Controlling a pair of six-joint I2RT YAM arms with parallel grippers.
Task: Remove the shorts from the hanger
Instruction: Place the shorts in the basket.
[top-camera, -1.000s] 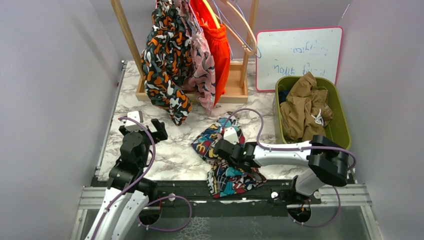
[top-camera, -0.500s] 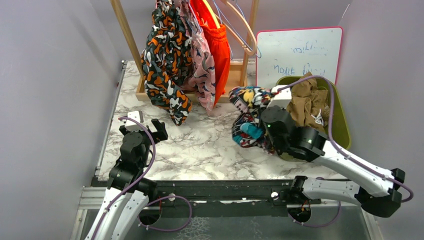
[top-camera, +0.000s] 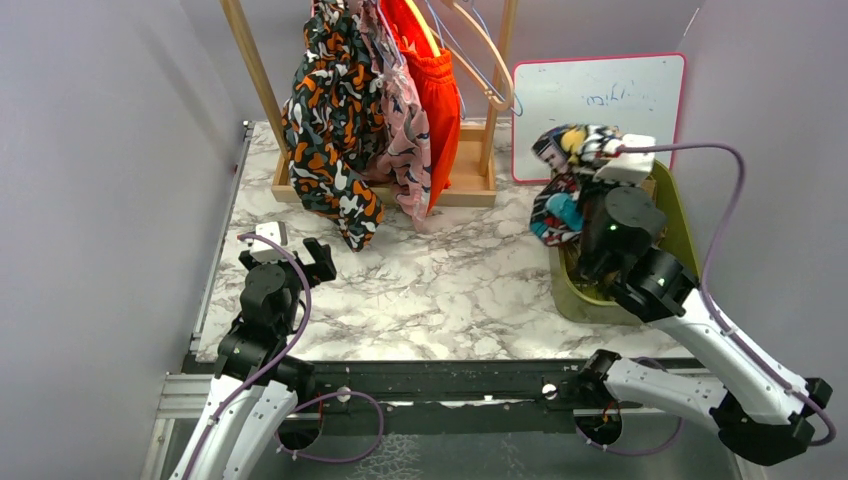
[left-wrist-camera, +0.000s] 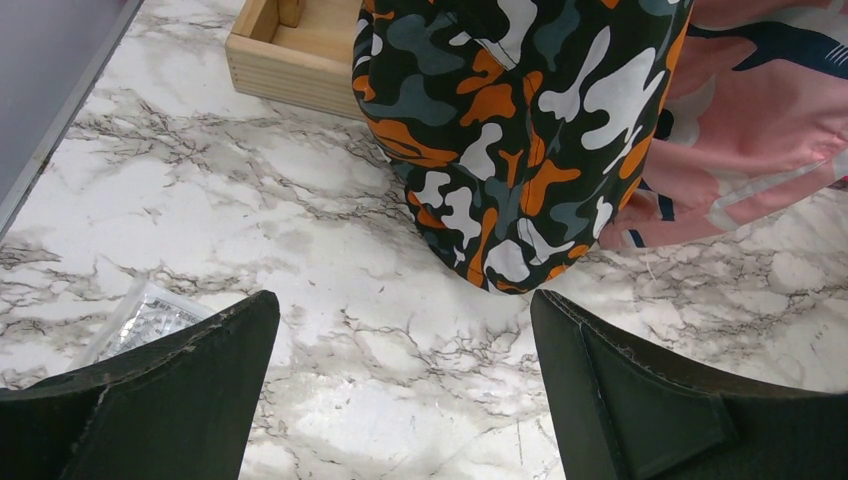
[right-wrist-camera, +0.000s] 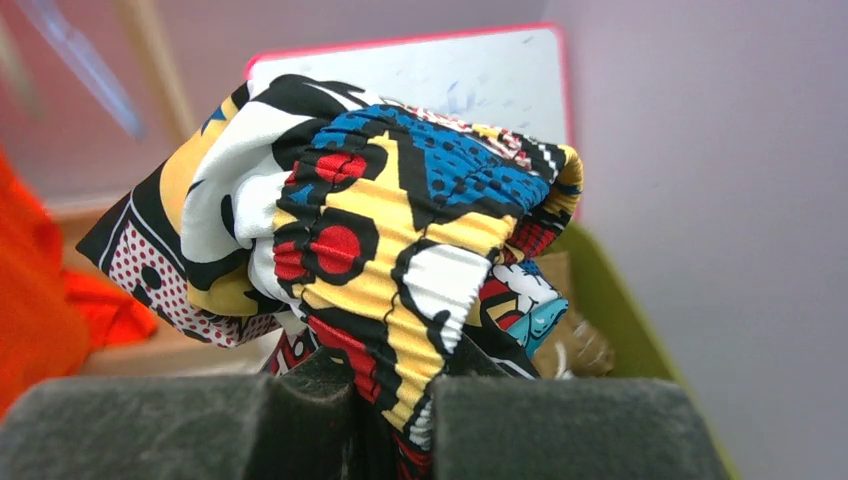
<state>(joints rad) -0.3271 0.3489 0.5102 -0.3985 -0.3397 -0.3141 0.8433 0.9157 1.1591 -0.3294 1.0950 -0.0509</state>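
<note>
My right gripper (right-wrist-camera: 400, 400) is shut on the bunched multicolour print shorts (right-wrist-camera: 400, 220). It holds them in the air over the far-left corner of the green bin (top-camera: 683, 245); from above the shorts (top-camera: 562, 170) hang beside the wrist. Black-orange-white blotch shorts (top-camera: 330, 120), pink print shorts (top-camera: 405, 135) and bright orange shorts (top-camera: 438, 90) hang on the wooden rack (top-camera: 258, 70). My left gripper (left-wrist-camera: 405, 350) stands open low over the marble table (left-wrist-camera: 300, 230), just short of the blotch shorts' hem (left-wrist-camera: 500, 150).
Tan fabric (right-wrist-camera: 580, 345) lies inside the bin. A whiteboard (top-camera: 600, 100) leans behind it. Bare hangers (top-camera: 487, 55) hang at the rack's right end. The rack's wooden base (left-wrist-camera: 290, 50) and a clear plastic packet (left-wrist-camera: 140, 320) sit near my left gripper.
The right arm has lifted the multicolour shorts from the table's front edge and swung them back and right, over the green bin. The left arm has not moved.
</note>
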